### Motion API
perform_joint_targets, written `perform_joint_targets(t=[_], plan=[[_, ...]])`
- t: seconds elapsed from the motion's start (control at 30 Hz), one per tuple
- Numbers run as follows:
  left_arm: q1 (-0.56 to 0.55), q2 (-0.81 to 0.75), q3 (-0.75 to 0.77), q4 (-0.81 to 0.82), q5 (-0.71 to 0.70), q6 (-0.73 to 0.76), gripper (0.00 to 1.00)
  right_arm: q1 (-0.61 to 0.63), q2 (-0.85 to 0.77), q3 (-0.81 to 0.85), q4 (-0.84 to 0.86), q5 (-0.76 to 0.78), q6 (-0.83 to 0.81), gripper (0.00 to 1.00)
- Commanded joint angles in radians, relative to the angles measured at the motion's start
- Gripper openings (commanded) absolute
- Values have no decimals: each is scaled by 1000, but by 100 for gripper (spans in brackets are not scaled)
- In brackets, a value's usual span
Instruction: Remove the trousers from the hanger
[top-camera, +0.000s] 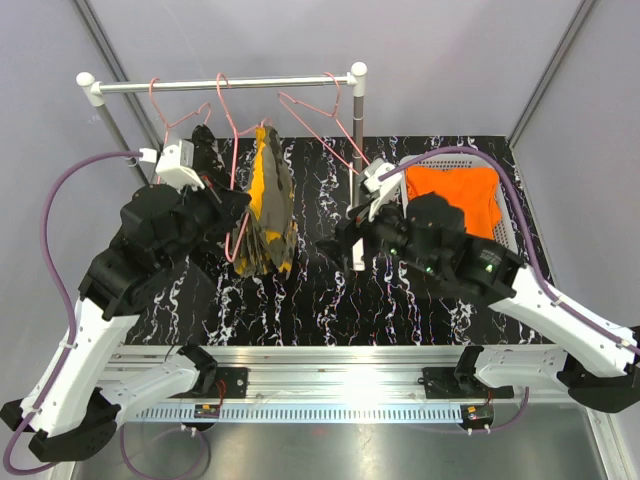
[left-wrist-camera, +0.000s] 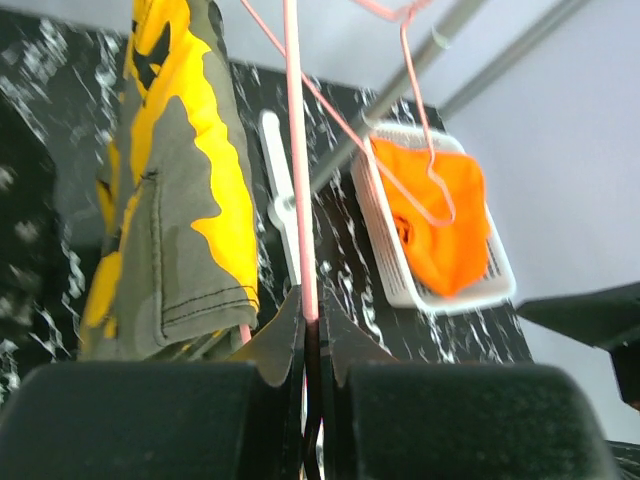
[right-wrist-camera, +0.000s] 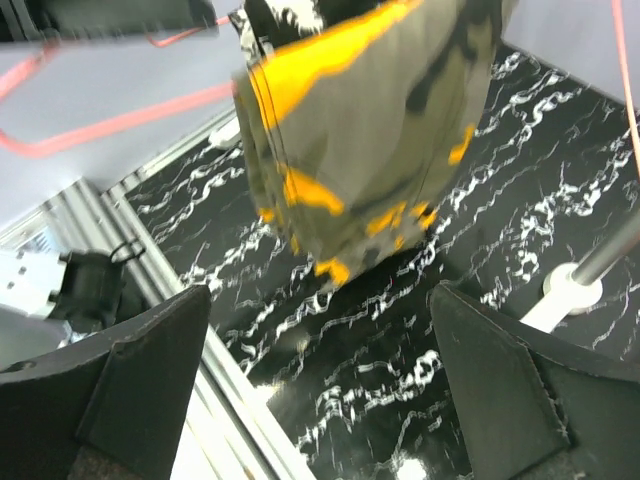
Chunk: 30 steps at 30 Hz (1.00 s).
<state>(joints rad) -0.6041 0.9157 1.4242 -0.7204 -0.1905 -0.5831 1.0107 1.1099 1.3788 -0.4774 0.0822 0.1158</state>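
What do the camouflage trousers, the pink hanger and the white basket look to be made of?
The camouflage trousers look like matte woven cloth: stitched hem, soft folds. The pink hanger is thin wire, likely metal under a smooth pink coating, though the core is hidden. The white basket seems moulded plastic, slightly glossy, with rows of slots in its wall.

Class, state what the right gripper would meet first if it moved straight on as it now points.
The right gripper, open, would likely meet the hanging camouflage trousers first, though depth is unclear.
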Motion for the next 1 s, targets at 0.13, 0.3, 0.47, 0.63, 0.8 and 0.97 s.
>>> perform_joint_targets(t=[0.13, 0.3, 0.47, 0.63, 0.8, 0.97], plan=[[-57, -147, -70, 283, -3, -110, 0, 229, 96, -102, 351, 495, -7, 96], [-65, -204, -96, 311, -7, -158, 0, 322, 212, -119, 536, 637, -11, 94], [-66, -224, -117, 348, -24, -190, 0, 345, 336, -58, 579, 711, -25, 94], [-66, -233, -87, 343, -46, -189, 0, 348, 421, -14, 620, 798, -71, 94], [-66, -232, -54, 338, -46, -184, 0, 348, 510, 34, 692, 843, -110, 95], [-66, -233, -42, 343, -40, -187, 0, 345, 580, 94, 735, 844, -110, 94]])
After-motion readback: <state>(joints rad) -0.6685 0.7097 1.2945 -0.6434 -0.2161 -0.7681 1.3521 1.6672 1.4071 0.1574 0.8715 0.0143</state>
